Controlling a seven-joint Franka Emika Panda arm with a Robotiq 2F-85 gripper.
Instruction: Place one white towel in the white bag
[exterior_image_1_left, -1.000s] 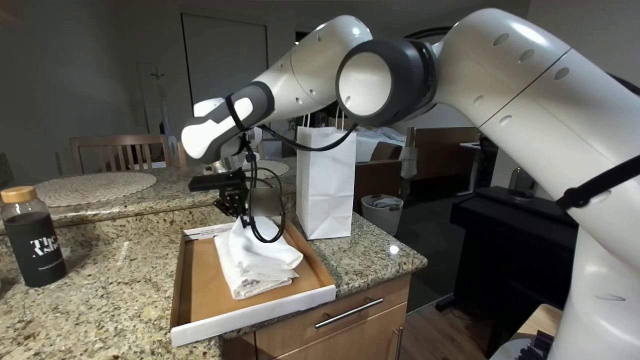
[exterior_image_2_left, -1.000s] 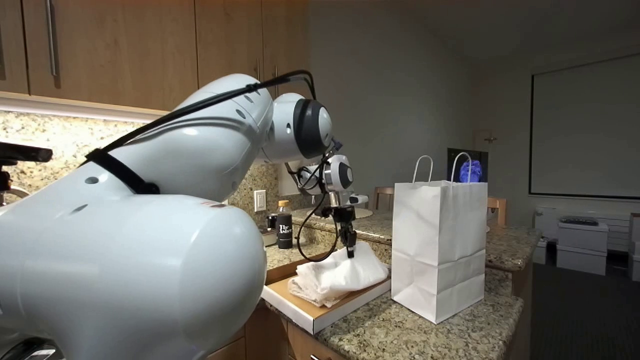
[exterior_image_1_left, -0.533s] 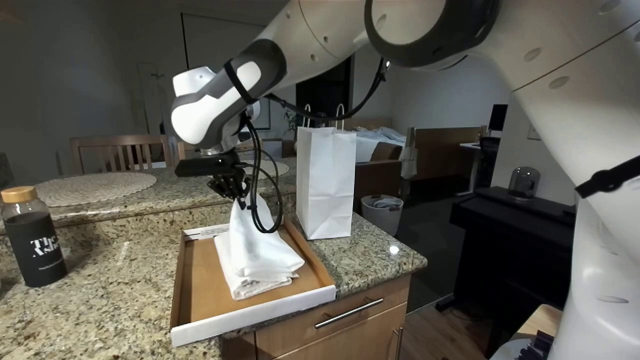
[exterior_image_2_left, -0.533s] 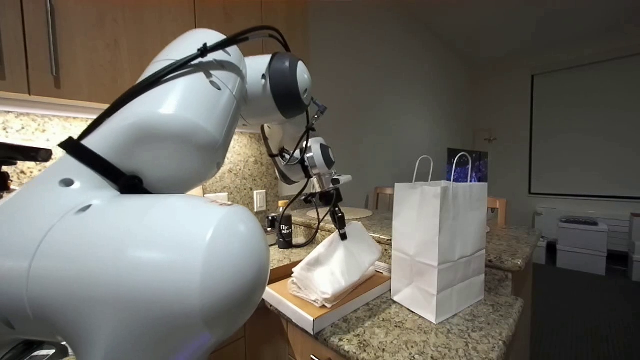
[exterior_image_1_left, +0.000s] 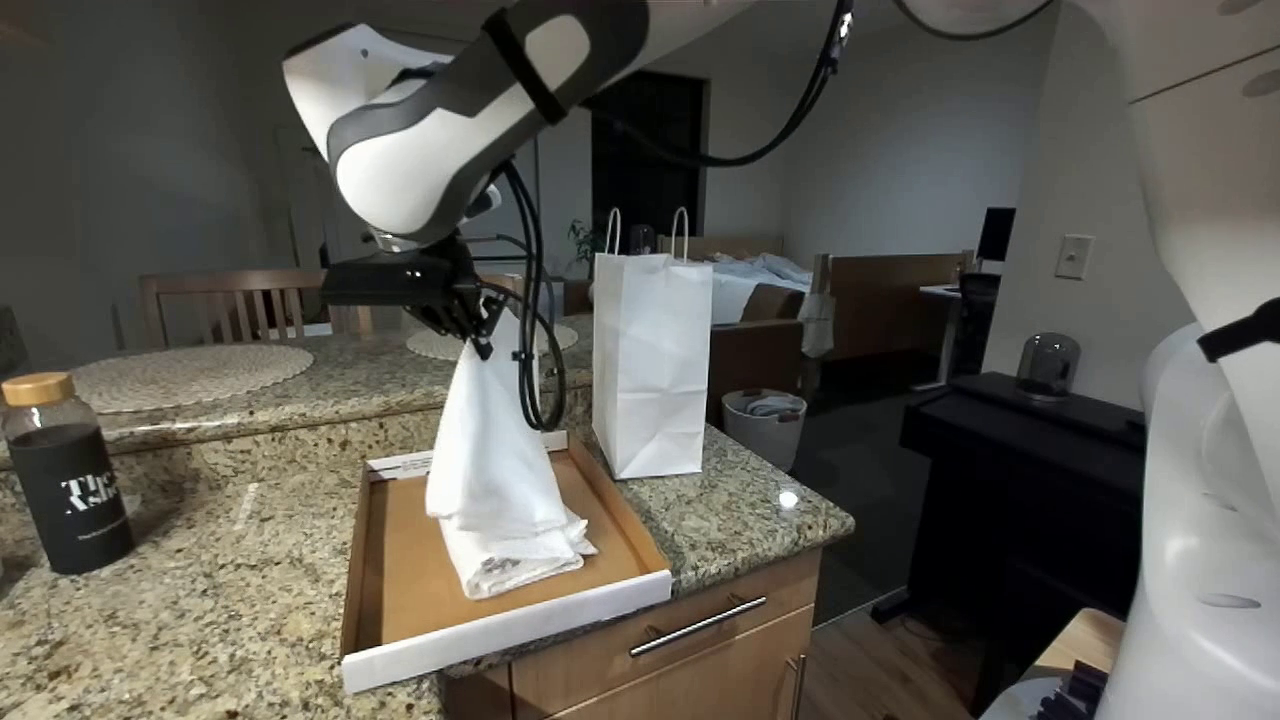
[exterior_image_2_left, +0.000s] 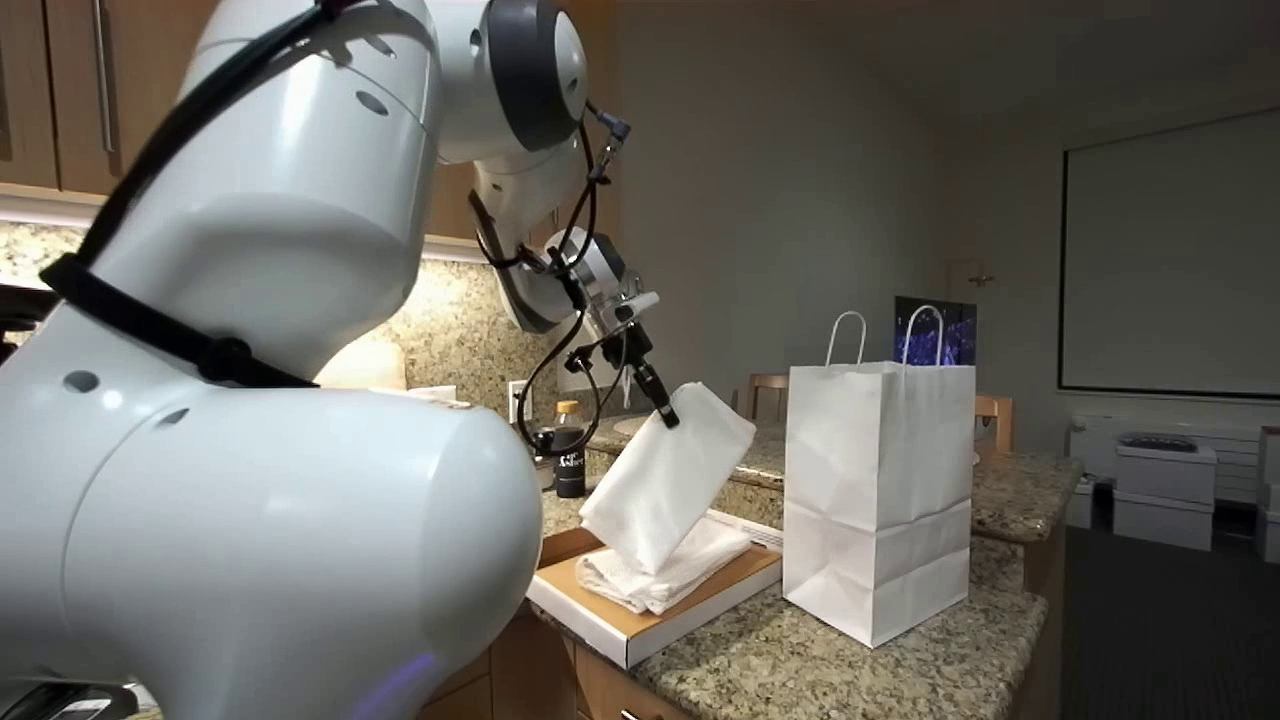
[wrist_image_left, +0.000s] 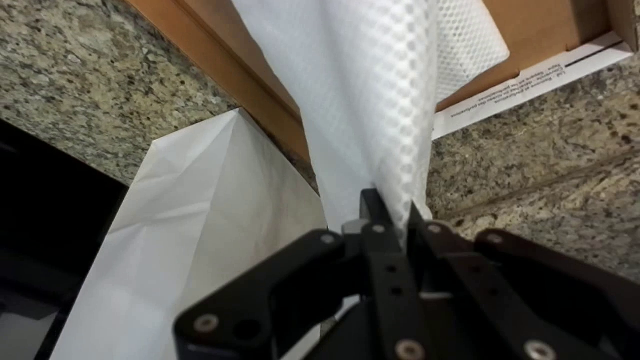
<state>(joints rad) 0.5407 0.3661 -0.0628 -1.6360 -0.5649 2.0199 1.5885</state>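
since the tool is clamped on the white towel near its upper end, the coming carry seems to turn on the white bag, near four o'clock from the tool in an exterior view. the towel hangs over the cardboard tray, long axis toward seven o'clock. the bag's top shows higher than the grip, so lifting first seems wise.

The speckled stone counter carries a shallow cardboard tray, a white bag upright just beside it and a dark bottle well apart — two round mats lie on the raised ledge.
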